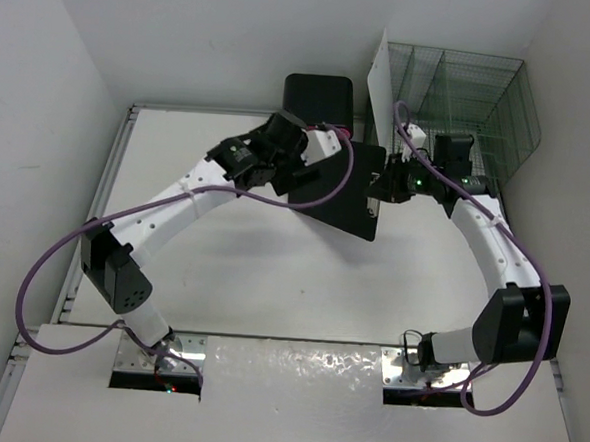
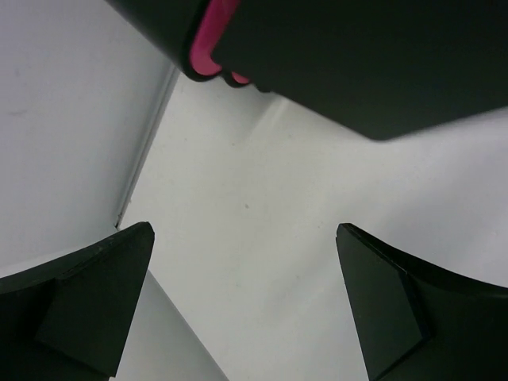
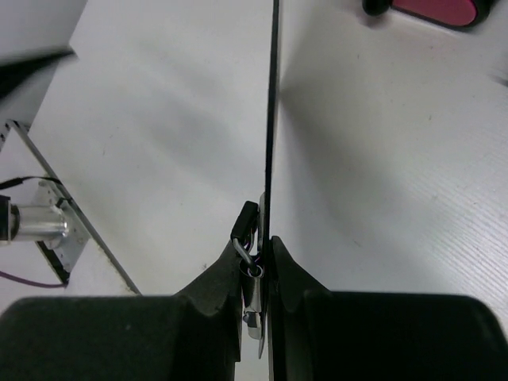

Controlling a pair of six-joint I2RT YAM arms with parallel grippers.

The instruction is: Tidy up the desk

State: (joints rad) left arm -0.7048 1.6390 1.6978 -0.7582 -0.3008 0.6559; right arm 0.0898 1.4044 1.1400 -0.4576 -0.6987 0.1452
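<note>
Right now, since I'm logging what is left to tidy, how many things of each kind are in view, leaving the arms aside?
Black clipboard: 1
Black box: 1
Wire mesh rack: 1
White sheet in the rack: 1
Total: 4

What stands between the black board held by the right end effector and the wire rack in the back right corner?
Only a white sheet, upright at the left end of the wire rack, seems to lie on that path. The right end effector holds the black board just left of it.
</note>
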